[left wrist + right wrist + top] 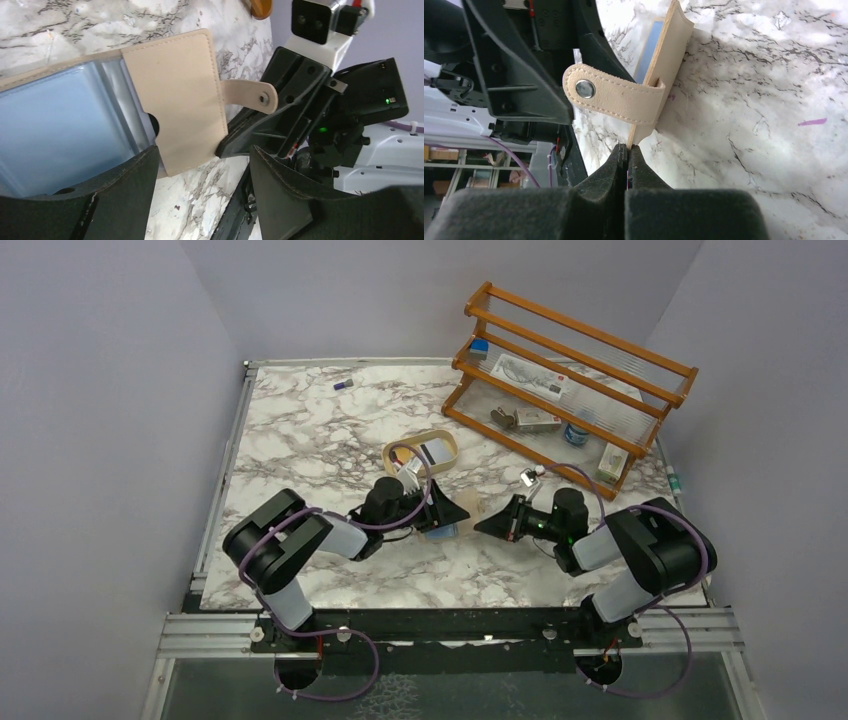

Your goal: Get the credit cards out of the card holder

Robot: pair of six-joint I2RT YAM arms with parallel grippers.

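— Where is the card holder (175,100)?

— Near the middle of the marble worktop (330,440), between the two arms and just on the near side of the oval tray (390,455). It lies open. One half is flat with a blue card (60,130) showing behind a clear pocket. The beige flap next to it is lifted, and the right wrist view sees it almost edge-on.

— And its snap tab (614,95)?

— It sticks out sideways from the flap's outer edge, with the metal stud facing the right wrist camera.

— How are the left fingers (120,200) set?

— They are partly open with the flap showing between them. They hang over the holder, one above the card pocket and the other past the flap's free edge, next to the other arm.

— And the right fingers (609,175)?

— They are pressed tight together. The bottom corner of the flap ends right at their tips, so they seem to pinch it there.

— Is anything in the tray?

— A pale card (436,452) lies flat inside. I can't make out any print on it.

— What else is there?

— A wooden rack (585,330) stands at the far right corner with small items on its shelves.
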